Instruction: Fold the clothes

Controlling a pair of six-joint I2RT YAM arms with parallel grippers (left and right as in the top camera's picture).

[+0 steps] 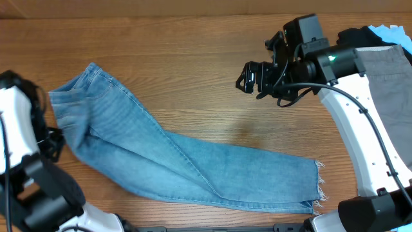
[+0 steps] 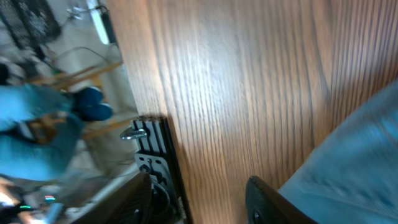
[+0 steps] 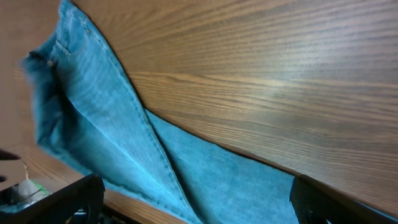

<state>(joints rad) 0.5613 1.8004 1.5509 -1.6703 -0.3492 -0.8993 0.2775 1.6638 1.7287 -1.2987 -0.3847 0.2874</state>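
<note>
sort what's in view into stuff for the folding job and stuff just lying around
For the job:
- light-blue jeans, spread diagonally on the wooden table

Just lying about:
- grey garment at the table's right edge
- bright blue cloth in the corner beyond it

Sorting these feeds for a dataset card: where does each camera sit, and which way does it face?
Overhead: above the table, looking straight down at the jeans; both arms and the right end effector show.
Left wrist: low, looking along the wood toward the table's edge; two dark fingers show.
Right wrist: raised, looking down across the jeans; its fingertips at the bottom corners.
Shared: all three catch jeans and wood.
</note>
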